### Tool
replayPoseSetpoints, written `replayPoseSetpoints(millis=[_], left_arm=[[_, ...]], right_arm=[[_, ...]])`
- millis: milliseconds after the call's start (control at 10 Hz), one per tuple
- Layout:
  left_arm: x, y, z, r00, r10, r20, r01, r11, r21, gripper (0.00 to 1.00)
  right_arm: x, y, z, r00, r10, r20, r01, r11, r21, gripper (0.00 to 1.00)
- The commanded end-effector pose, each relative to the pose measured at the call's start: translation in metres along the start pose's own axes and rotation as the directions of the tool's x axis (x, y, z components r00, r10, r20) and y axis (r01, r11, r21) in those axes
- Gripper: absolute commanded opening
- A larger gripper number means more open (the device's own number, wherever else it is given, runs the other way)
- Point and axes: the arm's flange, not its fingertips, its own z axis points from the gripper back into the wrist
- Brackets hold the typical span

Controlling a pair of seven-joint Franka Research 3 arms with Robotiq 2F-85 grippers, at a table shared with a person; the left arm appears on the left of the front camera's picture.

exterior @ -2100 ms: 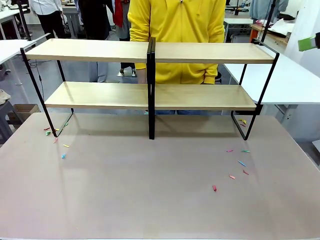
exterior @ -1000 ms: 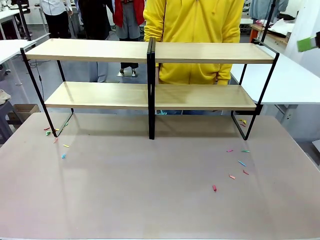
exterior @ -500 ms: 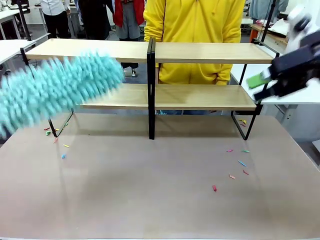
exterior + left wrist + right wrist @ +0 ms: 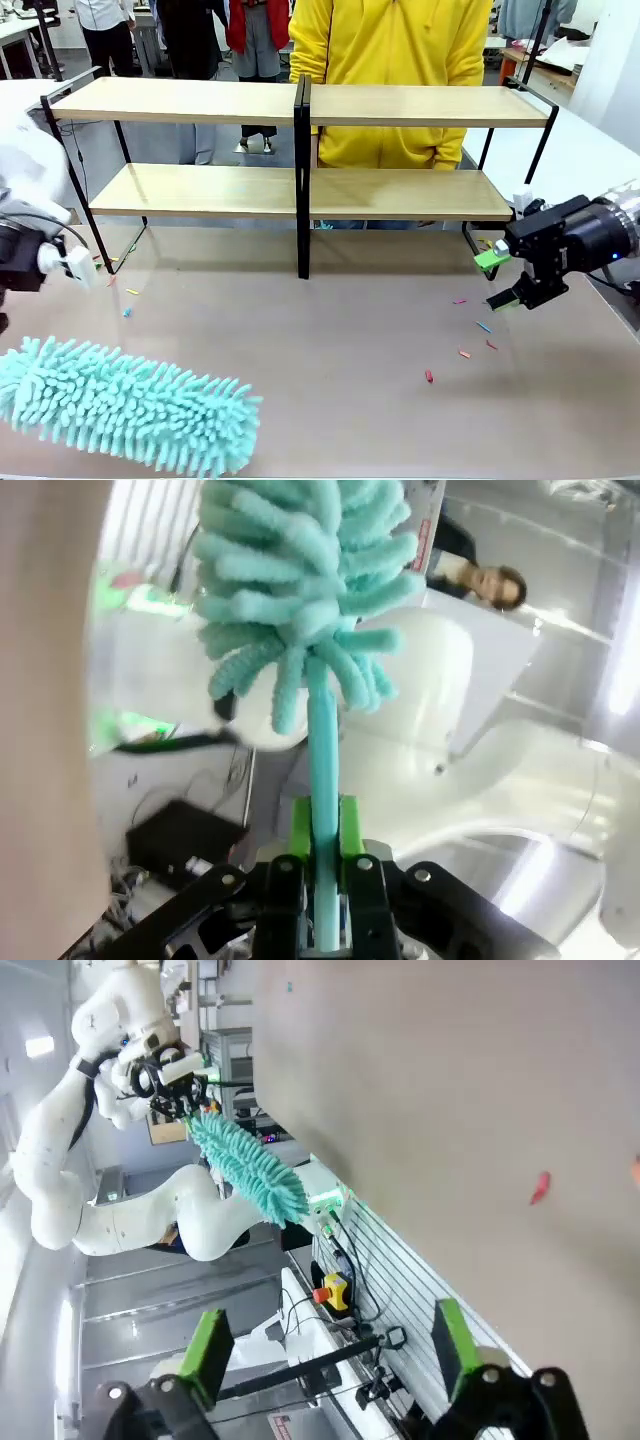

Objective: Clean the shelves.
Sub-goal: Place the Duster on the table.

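Observation:
The shelves (image 4: 300,105), two tiers of light-wood boards in a black frame, stand across the far half of the tabletop with bare boards. My left gripper (image 4: 323,865) is shut on the thin handle of a fluffy teal duster (image 4: 300,570). The duster head (image 4: 125,405) hangs low over the table's near left corner, below my left arm (image 4: 25,250) and well short of the shelves. My right gripper (image 4: 497,281) stands open well above the table at the right, in front of the shelves' right leg, holding nothing. In its own view its green pads (image 4: 210,1352) are wide apart.
Small coloured scraps lie on the grey-beige tabletop (image 4: 320,350): one cluster (image 4: 478,326) beside my right gripper, another (image 4: 118,285) near the shelves' left leg. A person in a yellow top (image 4: 390,50) stands right behind the shelves. White tables (image 4: 590,160) flank both sides.
The duster swung down from in front of the left shelves to the table's near left corner. My right gripper dropped from beside the shelves' right end but is still well above the table.

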Motion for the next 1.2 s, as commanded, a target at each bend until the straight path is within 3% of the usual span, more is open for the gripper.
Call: replayPoseSetpoints(millis=[0,200,300,800,900,1000,1100], left_arm=[[-0.028,-0.009,0.061,0.999,0.023,0.046,-0.024,0.999,0.031,0.12],[-0.017,-0.007,0.069,0.969,0.051,0.243,-0.075,0.993,0.093,0.12],[-0.015,-0.009,0.068,0.955,0.06,0.291,-0.101,0.986,0.13,0.12],[-0.016,-0.008,0.069,0.946,0.075,0.316,-0.124,0.983,0.138,0.12],[-0.016,-0.008,0.07,0.945,0.083,0.315,-0.139,0.977,0.159,0.7],[-0.019,-0.011,0.069,0.944,0.076,0.322,-0.137,0.976,0.169,0.7],[-0.022,-0.014,0.067,0.941,0.07,0.331,-0.135,0.975,0.176,1.0]], right_arm=[[-0.005,0.047,0.0,0.996,0.08,0.032,-0.08,0.997,-0.025,1.0],[-0.005,0.047,0.0,0.996,0.08,0.032,-0.08,0.997,-0.025,1.0],[-0.005,0.047,0.0,0.996,0.08,0.032,-0.08,0.997,-0.025,1.0],[-0.005,0.047,0.0,0.996,0.08,0.032,-0.08,0.997,-0.025,1.0],[-0.005,0.047,0.0,0.996,0.08,0.032,-0.08,0.997,-0.025,1.0],[-0.005,0.047,0.0,0.996,0.08,0.032,-0.08,0.997,-0.025,1.0],[-0.005,0.047,0.0,0.996,0.08,0.032,-0.08,0.997,-0.025,1.0]])
